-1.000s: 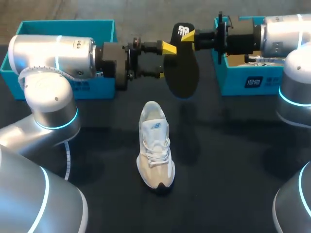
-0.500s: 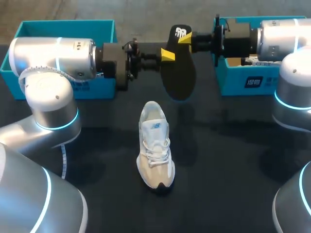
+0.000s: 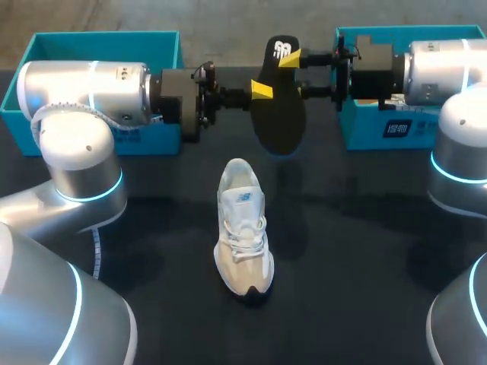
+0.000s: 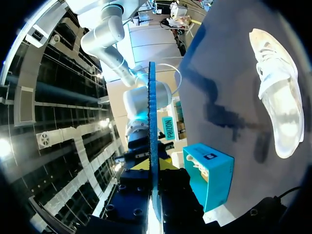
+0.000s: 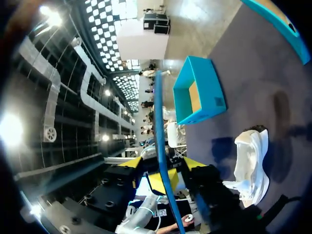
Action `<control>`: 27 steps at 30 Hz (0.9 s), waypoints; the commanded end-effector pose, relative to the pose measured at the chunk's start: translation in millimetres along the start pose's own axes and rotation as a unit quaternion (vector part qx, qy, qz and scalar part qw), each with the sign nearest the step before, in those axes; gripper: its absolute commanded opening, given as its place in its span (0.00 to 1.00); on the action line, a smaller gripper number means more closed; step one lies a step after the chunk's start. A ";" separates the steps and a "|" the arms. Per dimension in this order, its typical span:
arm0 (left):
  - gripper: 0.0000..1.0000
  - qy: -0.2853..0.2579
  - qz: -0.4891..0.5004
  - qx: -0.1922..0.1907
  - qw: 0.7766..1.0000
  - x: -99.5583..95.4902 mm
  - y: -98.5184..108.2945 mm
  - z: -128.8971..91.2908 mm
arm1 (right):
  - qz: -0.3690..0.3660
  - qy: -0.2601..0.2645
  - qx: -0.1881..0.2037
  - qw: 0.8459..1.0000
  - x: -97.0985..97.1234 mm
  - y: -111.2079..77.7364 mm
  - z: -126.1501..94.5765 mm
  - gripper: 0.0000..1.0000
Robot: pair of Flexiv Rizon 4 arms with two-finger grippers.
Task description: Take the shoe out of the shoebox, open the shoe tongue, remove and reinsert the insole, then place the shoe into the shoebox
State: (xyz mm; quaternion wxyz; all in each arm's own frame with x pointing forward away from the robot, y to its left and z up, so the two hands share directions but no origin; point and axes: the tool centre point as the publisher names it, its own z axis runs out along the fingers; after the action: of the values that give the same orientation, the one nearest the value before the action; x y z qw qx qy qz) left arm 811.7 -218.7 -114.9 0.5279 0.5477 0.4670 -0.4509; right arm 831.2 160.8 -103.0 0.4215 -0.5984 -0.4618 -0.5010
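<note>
From above, the left claw [image 3: 264, 90] is clamped on the black insole [image 3: 280, 125], up in the air. The right claw [image 3: 295, 74] is apart around it. The white shoe [image 3: 243, 228] lies on the desk [image 3: 358, 228]. Left wrist: fingers squeeze the insole. Right wrist: fingers stand wide beside it.

Your black insole [image 3: 279, 114] hangs on end in the air, well above the counter [image 3: 365, 251], between your two grippers. The left gripper [image 3: 261, 91] comes in from the left, one yellow tip lying on the insole's near face. The right gripper [image 3: 297, 74] meets it from the right with its jaws spread, one tip at the printed heel end. The white shoe [image 3: 243, 232] lies on the counter below, toe toward the near edge. The left shoebox [image 3: 46, 46] and right shoebox [image 3: 380, 129], both teal, sit partly behind the arms.
</note>
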 end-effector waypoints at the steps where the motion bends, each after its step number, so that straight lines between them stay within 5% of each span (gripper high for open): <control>1: 0.00 0.002 -0.004 0.003 1.000 1.7 -1.4 -9.5 | -0.014 -0.017 0.015 1.000 -6.1 -12.7 -22.6 1.00; 11: 0.00 -0.011 -0.030 0.015 0.999 4.9 -7.3 -30.7 | -0.088 0.002 0.039 0.995 -8.2 -31.2 -47.4 1.00; 27: 0.00 -0.004 -0.041 -0.003 0.999 7.8 -12.0 -49.5 | -0.092 0.003 0.038 0.995 -11.0 -36.7 -75.9 1.00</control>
State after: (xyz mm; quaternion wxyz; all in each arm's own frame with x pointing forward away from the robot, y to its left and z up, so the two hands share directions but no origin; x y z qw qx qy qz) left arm 803.0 -169.5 -122.2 0.5104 0.5256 0.4888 -0.4737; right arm 779.5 93.4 -101.9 0.3981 -0.5344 -0.5322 -0.5222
